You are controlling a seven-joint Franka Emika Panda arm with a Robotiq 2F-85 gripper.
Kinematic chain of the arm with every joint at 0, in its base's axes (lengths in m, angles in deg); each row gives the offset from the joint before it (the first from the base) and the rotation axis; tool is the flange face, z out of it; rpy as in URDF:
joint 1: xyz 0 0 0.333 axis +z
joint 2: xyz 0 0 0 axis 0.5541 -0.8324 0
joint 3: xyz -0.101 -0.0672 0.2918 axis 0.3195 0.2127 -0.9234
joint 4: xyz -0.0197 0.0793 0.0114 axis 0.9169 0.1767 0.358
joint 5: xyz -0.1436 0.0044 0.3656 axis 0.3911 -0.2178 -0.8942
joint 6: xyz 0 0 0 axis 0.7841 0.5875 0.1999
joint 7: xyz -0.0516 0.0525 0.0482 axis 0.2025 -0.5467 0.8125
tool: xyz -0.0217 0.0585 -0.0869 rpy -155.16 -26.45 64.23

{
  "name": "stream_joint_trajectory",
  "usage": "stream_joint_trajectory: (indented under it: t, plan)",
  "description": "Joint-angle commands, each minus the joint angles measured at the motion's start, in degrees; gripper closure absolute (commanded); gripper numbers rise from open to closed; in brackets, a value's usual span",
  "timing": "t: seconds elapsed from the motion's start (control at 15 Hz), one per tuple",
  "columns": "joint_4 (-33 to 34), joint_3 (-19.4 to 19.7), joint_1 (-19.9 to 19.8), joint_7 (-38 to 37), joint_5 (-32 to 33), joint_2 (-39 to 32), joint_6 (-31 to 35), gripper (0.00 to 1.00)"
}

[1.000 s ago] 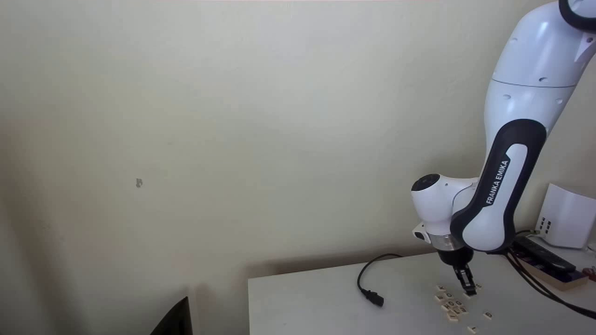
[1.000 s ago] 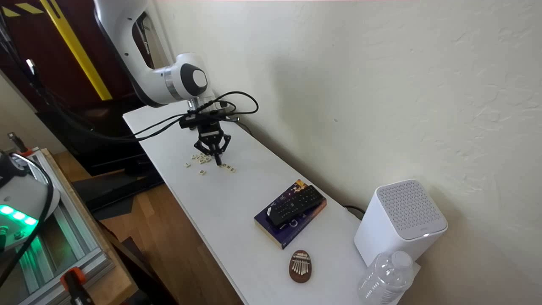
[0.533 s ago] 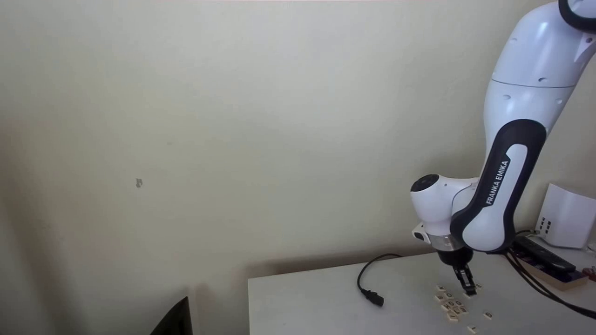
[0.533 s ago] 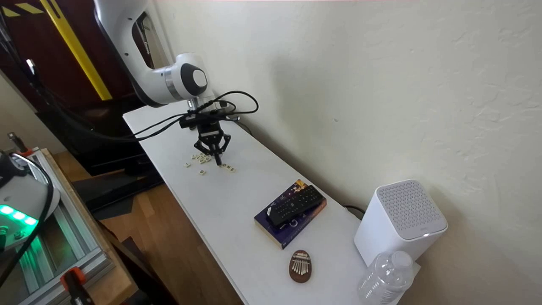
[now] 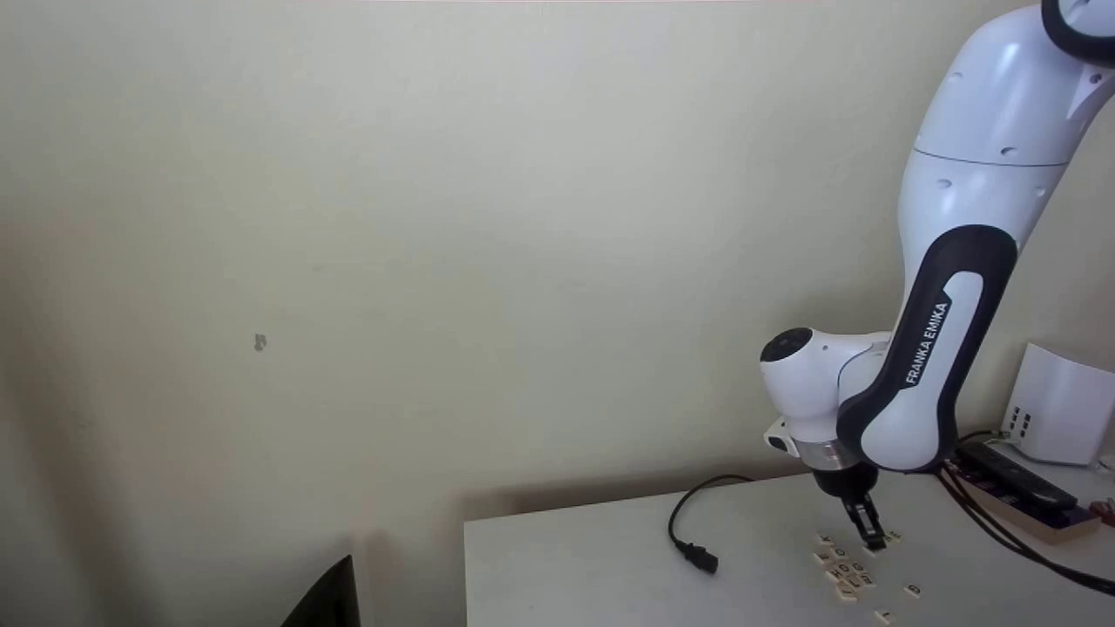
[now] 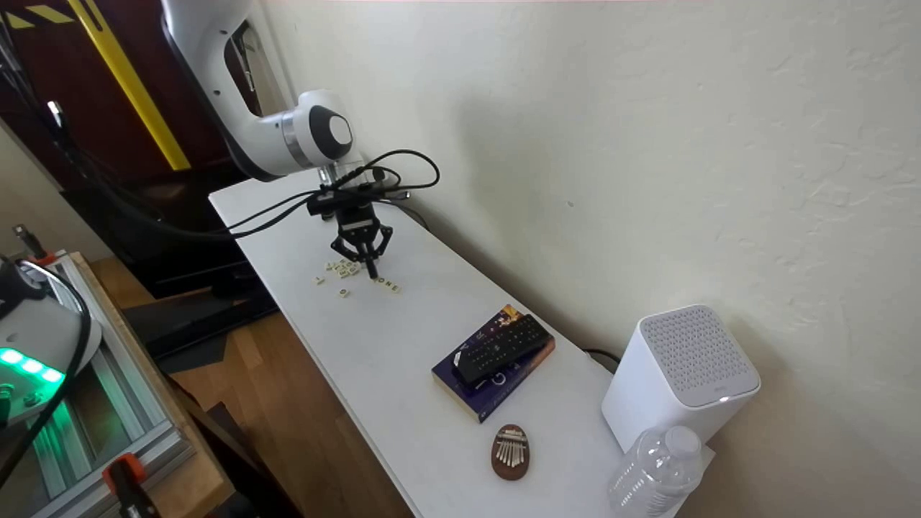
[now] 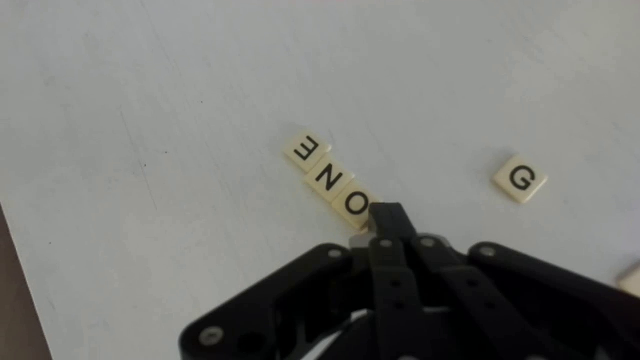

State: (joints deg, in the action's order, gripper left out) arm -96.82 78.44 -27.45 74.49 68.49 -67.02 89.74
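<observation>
Claw [image 6: 372,272] slightly off earlier spot; beside O tile [image 7: 355,204]

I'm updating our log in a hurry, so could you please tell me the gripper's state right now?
Gripper: closed, right by the O tile, with nothing visibly held; whether it touches that tile cannot be told.
</observation>
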Motion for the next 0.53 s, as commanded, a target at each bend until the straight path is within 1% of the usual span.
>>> stream_joint_trajectory:
  t: [0.0,0.47]
  plan:
    - [2.26,-0.87,-0.13,-1.84,2.24,-2.63,-0.35,1.0]
    - [2.15,-0.86,-0.44,-1.21,3.6,-2.7,-0.94,1.0]
